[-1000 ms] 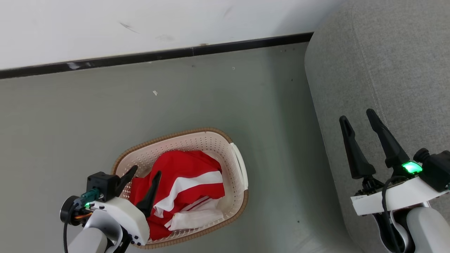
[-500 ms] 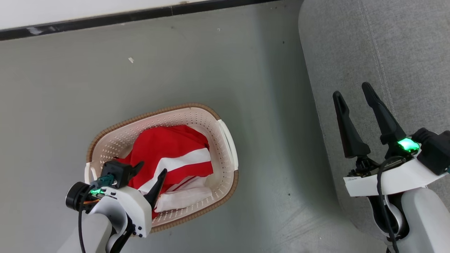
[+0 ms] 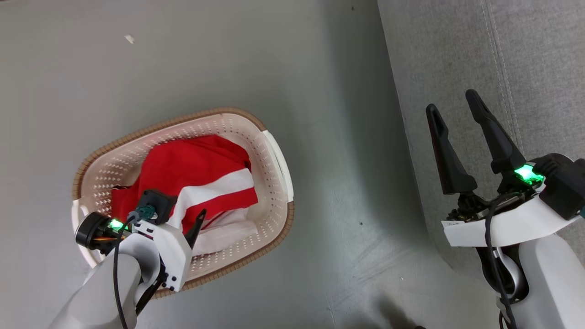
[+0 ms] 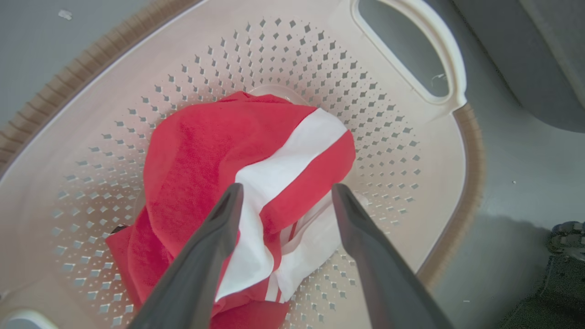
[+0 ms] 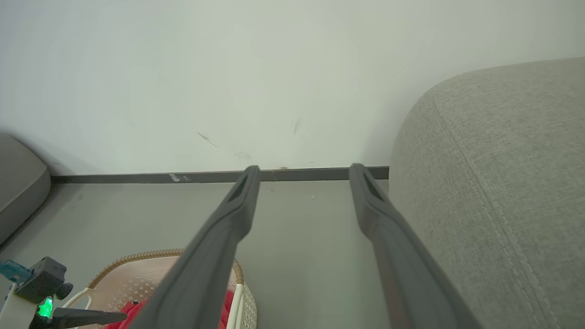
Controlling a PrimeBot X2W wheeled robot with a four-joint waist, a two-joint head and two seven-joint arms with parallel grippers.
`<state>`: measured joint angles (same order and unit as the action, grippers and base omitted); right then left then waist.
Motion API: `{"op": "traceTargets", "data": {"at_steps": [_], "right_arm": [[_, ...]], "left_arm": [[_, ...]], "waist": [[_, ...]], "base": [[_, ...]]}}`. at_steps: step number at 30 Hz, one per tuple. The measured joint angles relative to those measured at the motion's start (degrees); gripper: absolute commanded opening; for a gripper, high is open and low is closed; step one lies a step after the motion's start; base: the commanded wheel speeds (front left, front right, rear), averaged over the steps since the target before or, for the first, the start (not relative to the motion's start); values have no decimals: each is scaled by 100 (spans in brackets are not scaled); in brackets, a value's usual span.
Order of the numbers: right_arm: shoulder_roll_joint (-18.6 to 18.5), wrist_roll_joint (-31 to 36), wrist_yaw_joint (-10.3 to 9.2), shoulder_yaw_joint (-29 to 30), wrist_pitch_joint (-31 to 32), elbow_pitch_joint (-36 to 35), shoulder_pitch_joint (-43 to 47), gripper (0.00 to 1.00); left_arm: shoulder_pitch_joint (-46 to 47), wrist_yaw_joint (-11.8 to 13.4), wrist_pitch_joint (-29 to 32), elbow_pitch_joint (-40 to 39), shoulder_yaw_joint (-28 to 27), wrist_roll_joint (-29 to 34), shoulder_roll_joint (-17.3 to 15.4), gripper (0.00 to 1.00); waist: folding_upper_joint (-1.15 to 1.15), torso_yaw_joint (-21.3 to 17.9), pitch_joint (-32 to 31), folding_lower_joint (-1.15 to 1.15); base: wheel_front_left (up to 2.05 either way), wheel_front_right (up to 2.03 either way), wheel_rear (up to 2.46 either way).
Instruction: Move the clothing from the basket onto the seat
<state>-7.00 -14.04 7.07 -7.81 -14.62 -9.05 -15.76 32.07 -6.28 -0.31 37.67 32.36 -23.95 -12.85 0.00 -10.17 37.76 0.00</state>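
Clothing [image 3: 196, 169], red with white stripes, lies heaped inside the basket [image 3: 277, 161] on the floor [image 3: 183, 59], near the seat [image 3: 457, 45]. Left pincer [image 4: 287, 188] is spread wide over the heap, gripping nothing; contact not determinable. Right pincer [image 3: 451, 100] is spread wide, empty, above the seat's edge.

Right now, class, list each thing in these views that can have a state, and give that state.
clothing, crumpled in the basket, not gripped.
basket, upright on the floor, holding the clothing.
seat, no clothing on the part shown.
left gripper, open, lowered into the basket over the clothing.
right gripper, open, holding nothing, by the seat's edge.
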Motion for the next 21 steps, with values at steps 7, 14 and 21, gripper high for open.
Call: {"op": "traceTargets", "data": {"at_steps": [7,14,21], "right_arm": [[21,63,0,-51,0,-71,-177,100],[24,114,0,-158,0,-92,-238,100],[93,151,0,-226,0,-146,-389,100]], "left_arm": [[281,-20,82,461,183,216,-30,100],[622,-51,142,868,189,240,-33,100],[968,-53,179,1154,281,339,-101,100]], "waist": [[0,-181,340,0],[0,-350,674,0],[0,-505,984,0]], "base": [[0,0,0],[0,0,0],[0,0,0]]}}
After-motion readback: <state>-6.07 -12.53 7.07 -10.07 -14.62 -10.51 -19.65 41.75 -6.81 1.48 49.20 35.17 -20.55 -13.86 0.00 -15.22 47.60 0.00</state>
